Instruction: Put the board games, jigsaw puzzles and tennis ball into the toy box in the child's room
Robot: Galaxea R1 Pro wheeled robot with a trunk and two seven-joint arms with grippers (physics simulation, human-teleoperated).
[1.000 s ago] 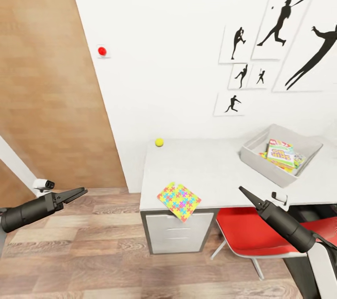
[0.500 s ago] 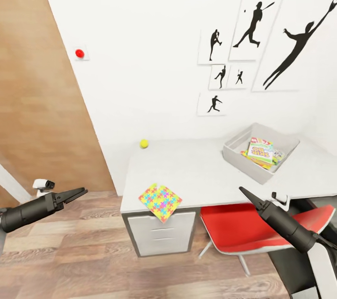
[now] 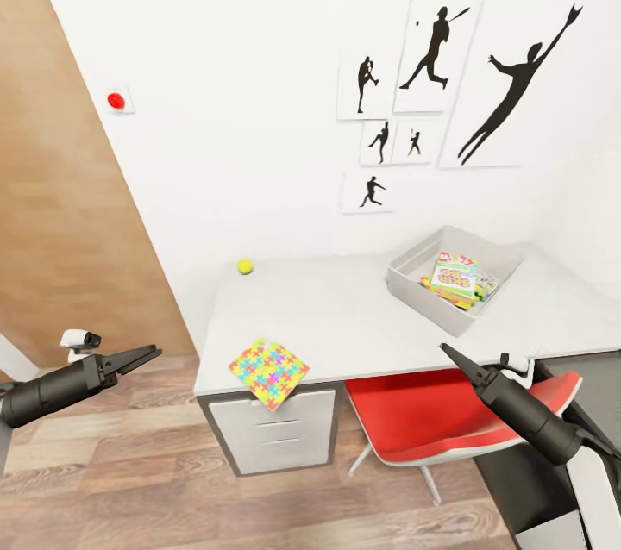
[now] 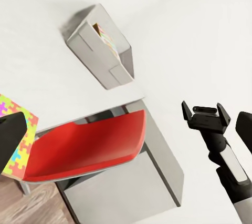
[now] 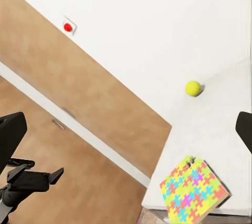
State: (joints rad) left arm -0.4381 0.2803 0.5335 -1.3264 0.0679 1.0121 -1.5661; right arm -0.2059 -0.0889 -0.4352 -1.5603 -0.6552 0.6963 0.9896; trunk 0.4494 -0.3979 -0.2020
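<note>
two pincers, left pincer (image 3: 147, 353) and right pincer (image 3: 450, 354), hanging empty, jaws parted. near the desk (image 3: 362, 326) front edge, jigsaw puzzle (image 3: 268, 372); tennis ball (image 3: 246, 267) by the wall.

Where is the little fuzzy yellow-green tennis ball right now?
In the head view, the small yellow-green tennis ball sits at the back left corner of the light grey table, close to the white wall, behind the colourful jigsaw puzzle hanging over the front edge.
</note>
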